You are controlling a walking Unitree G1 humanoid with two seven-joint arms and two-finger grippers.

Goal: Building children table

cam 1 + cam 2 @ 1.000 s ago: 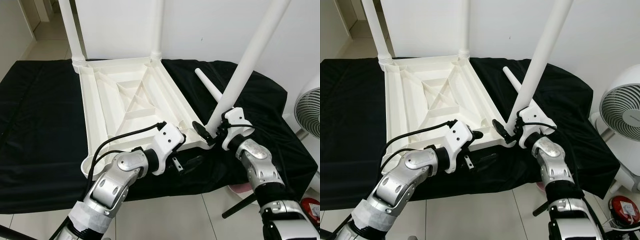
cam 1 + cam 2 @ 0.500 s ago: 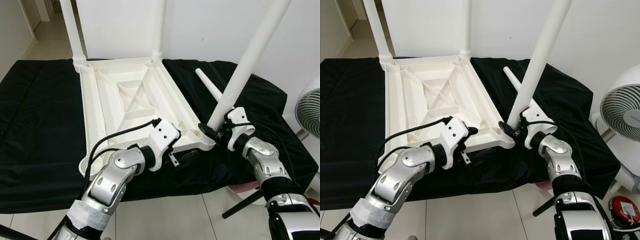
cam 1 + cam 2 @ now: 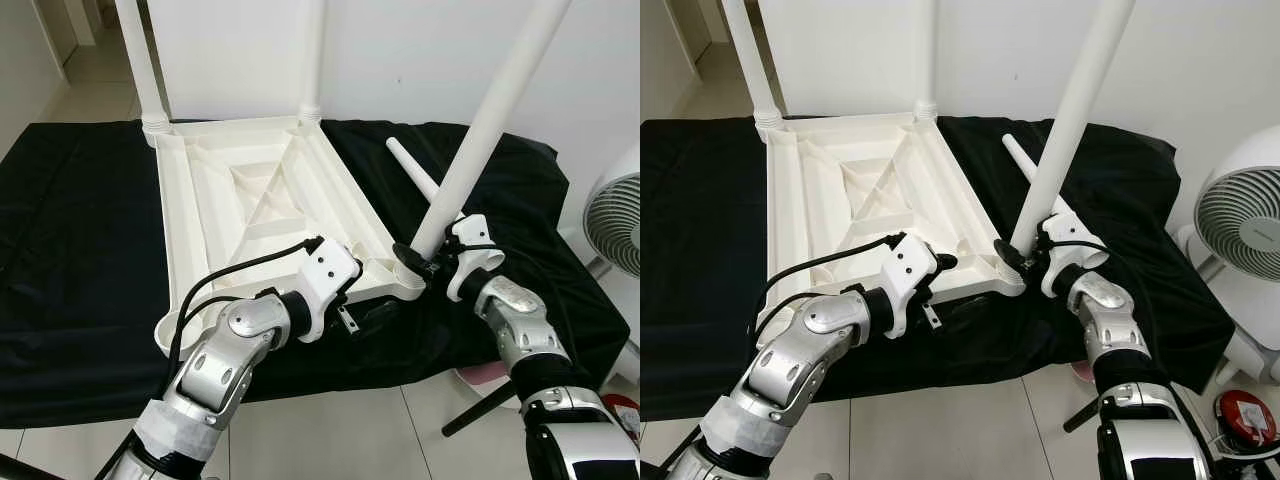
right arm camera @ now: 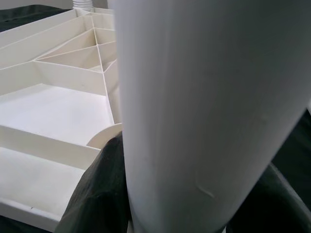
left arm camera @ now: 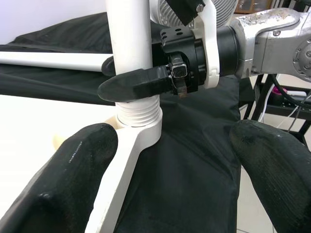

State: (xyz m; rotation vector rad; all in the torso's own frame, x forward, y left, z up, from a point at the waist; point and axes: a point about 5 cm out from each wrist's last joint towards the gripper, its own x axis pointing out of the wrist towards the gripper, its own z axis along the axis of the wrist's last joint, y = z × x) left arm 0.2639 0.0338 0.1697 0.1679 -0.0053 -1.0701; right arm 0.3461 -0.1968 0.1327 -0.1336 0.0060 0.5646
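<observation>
Tabletop point(image 3: 262, 205), white and ribbed, lay upside down on a surface draped in black cloth point(image 3: 70, 230). Two white legs point(image 3: 138, 60) stood upright in its far corner sockets. A third leg point(image 3: 487, 125) rose at a tilt from the near right corner socket point(image 5: 138, 127), its threaded end seated in the socket's collar. The right claw point(image 3: 418, 262) was clamped around the base of this leg, one black finger point(image 5: 138, 85) pressed across the leg just above the thread. The left claw point(image 5: 170, 160) stood wide, its two pads either side of the same corner; whether either pad touched it could not be told. In the head views the left claw point(image 3: 375, 318) sat low at the tabletop's near edge, just beside the right claw. A fourth leg point(image 3: 412, 170) lay loose on the cloth, near the tabletop's right side and behind the tilted leg. A white fan point(image 3: 1240, 225) stood on the floor to the right of the surface.
</observation>
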